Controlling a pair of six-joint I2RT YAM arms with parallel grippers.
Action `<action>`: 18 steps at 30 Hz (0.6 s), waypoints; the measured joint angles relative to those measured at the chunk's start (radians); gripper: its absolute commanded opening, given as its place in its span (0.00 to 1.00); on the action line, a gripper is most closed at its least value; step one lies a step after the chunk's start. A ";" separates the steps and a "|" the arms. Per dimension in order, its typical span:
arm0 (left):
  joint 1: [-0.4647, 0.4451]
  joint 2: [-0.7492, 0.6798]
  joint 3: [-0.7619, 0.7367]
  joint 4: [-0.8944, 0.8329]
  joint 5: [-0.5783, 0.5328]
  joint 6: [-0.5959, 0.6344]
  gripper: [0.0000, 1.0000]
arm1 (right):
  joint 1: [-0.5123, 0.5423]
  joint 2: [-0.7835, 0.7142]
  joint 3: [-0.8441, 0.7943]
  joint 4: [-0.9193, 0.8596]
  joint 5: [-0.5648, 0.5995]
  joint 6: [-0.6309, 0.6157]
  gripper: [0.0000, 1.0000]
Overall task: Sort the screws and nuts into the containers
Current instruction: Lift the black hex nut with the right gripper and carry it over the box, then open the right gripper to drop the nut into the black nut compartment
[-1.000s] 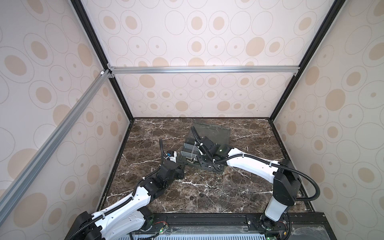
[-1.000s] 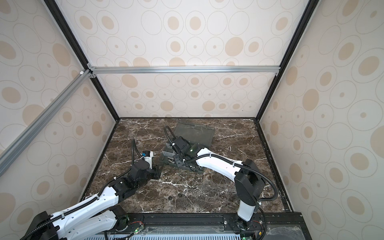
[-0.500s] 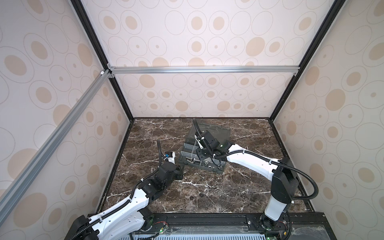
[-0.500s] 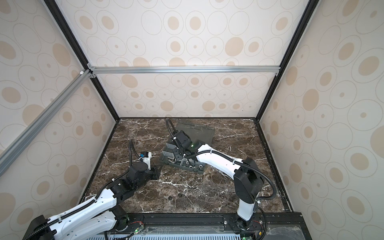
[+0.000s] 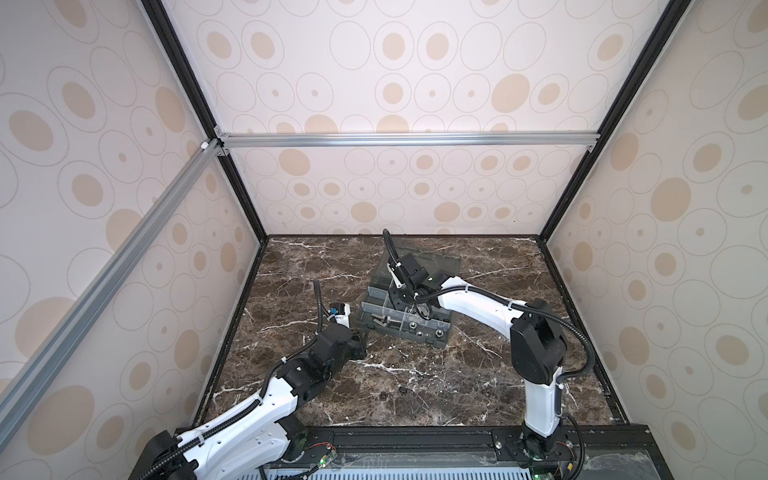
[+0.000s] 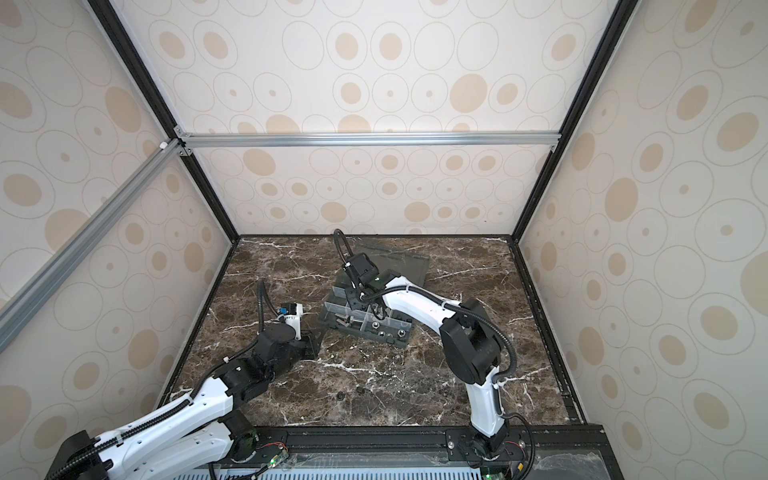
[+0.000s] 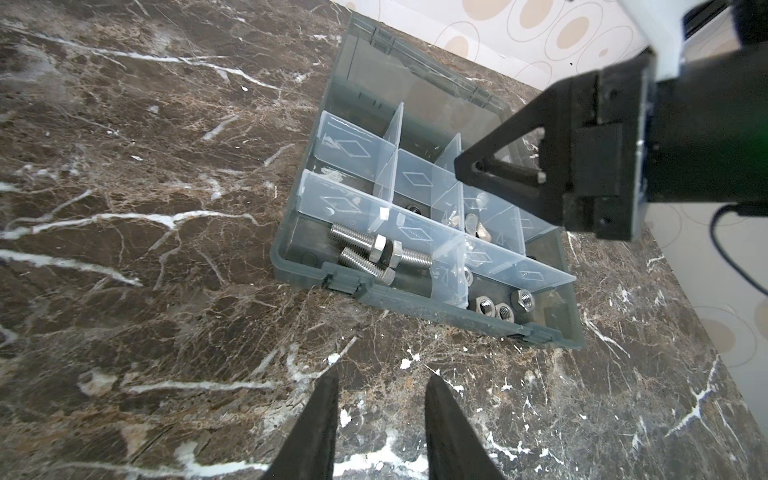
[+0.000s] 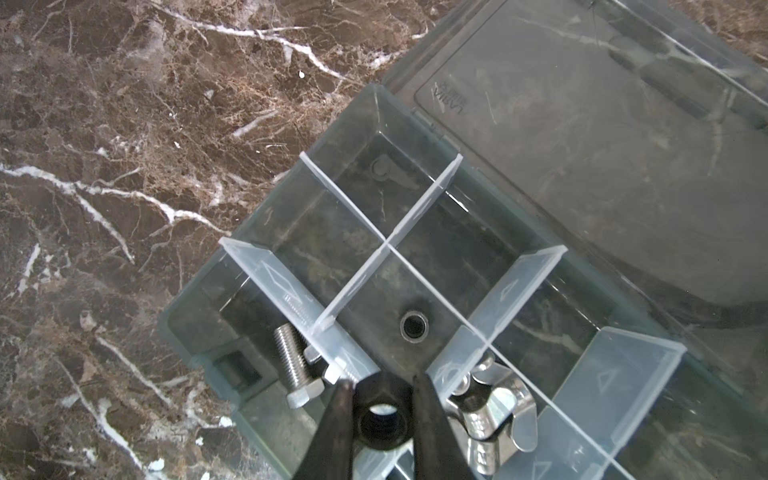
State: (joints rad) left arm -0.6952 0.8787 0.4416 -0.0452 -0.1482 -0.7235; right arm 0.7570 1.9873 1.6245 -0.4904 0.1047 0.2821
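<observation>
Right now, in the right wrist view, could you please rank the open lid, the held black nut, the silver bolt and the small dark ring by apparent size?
1. open lid
2. black nut and silver bolt: alike; the nut sits nearest the camera, so unranked
3. small dark ring

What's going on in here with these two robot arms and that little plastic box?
They're sorting hardware into a grey organizer box with its lid open. The right arm's fingers pinch a black nut above the box's cells. The left arm's fingers are open and empty, over the marble table near the box's front. Bolts, hex nuts and wing nuts already lie in separate cells.
</observation>
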 measured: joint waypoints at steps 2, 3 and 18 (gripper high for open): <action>0.000 0.000 0.000 0.000 0.000 -0.003 0.36 | -0.006 0.014 0.016 0.000 -0.003 0.000 0.19; 0.000 0.000 0.000 0.000 0.000 -0.003 0.36 | -0.007 0.019 0.023 0.000 -0.004 0.000 0.19; 0.000 -0.027 -0.003 -0.004 -0.007 -0.020 0.36 | -0.019 0.027 0.034 0.006 -0.028 0.004 0.64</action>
State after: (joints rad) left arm -0.6952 0.8516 0.4389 -0.0490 -0.1555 -0.7433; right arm 0.7383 2.0140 1.6581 -0.4843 0.0769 0.2863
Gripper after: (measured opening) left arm 0.357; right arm 0.638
